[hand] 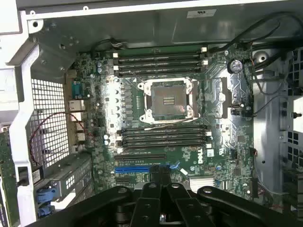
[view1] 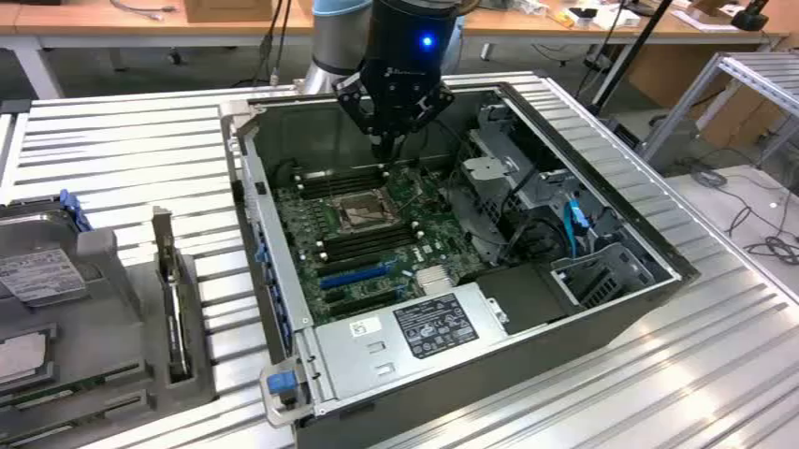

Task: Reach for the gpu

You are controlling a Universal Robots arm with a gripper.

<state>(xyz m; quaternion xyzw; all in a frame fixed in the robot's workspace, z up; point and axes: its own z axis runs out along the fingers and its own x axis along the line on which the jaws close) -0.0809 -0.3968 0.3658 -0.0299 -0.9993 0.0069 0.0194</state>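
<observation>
My gripper (view1: 384,150) hangs inside the open computer case (view1: 649,271), above the memory slots at the far end of the motherboard (view1: 374,234). Its fingers look shut together with nothing between them; in the wrist view they meet at the gripper (hand: 161,187). Below them lie the bare CPU socket (hand: 168,99) and an empty blue card slot (hand: 135,169). A dark card standing on edge (view1: 171,299) in a grey holder, outside the case on the exterior view's left, looks like the gpu. My gripper is well apart from it.
The case's metal rear wall (view1: 256,234) stands between my gripper and the card. A silver power supply (view1: 413,332) fills the near end of the case. Drive cages and cables (view1: 537,206) crowd the exterior view's right side. Grey trays with parts (view1: 50,309) lie at far left.
</observation>
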